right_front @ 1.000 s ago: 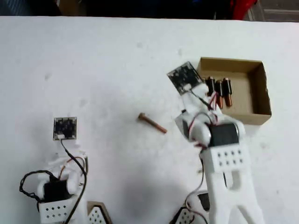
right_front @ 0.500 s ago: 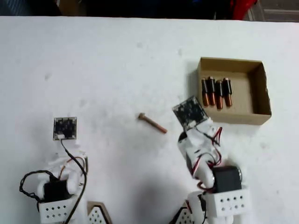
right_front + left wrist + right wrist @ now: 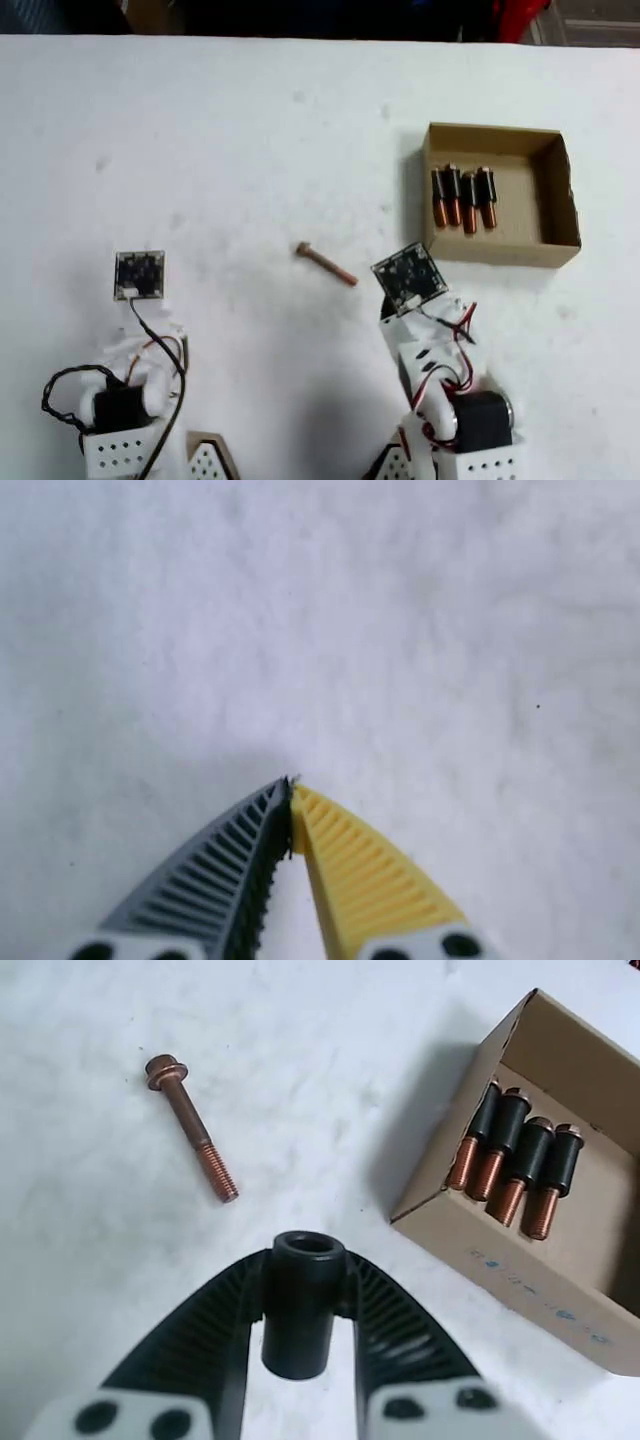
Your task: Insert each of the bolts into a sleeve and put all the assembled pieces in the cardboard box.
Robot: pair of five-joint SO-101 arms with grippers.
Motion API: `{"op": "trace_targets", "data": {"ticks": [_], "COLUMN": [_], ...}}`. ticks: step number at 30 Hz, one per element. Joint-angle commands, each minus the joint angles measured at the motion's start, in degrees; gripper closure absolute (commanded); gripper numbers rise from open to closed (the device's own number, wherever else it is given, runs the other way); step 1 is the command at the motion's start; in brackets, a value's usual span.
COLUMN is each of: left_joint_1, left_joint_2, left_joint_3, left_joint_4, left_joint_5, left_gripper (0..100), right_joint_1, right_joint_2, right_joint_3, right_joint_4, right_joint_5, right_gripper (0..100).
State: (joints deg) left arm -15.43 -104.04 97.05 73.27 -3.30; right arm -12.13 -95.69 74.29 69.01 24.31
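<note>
I've got the black sleeve (image 3: 302, 1330) clamped in the right end effector (image 3: 305, 1260), near side of the bench (image 3: 230, 140). Copper flanged bolt (image 3: 190, 1125) lies loose left of the cardboard box (image 3: 520, 1270), four assembled pieces (image 3: 510, 1165) inside. Left end effector (image 3: 291, 788) closed, near-left.

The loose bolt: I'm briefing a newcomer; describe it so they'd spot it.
Find the cardboard box on the white table. Beside it, toward the table's middle, a copper bolt lies alone. Unlike the four sleeved bolts inside, its shank is bare.
</note>
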Motion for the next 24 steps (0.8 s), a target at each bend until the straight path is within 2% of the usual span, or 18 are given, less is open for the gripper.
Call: {"op": "trace_targets", "data": {"ticks": [1, 10, 19, 24], "left_joint_1": [1.0, 7.0, 7.3, 7.3], "left_joint_2": [-0.5, -0.4, -0.3, -0.2], "left_joint_3": [-1.1, -7.6, -19.3, -23.6], "left_joint_4": [-0.4, 2.4, 8.4, 8.4], "left_joint_5": [-0.4, -0.3, -2.2, -2.5], "left_gripper": [98, 98, 98, 98], "right_joint_1": [0.1, 0.1, 0.6, 0.6], "right_joint_2": [-2.3, -6.5, -7.4, -7.4], "right_joint_3": [0.7, 4.6, 10.2, 12.0], "right_joint_4": [-1.6, -1.6, -5.8, -6.9], "right_joint_5": [-0.4, -0.5, -0.5, -0.5], "right_gripper": [98.1, 98.1, 98.1, 98.1]}}
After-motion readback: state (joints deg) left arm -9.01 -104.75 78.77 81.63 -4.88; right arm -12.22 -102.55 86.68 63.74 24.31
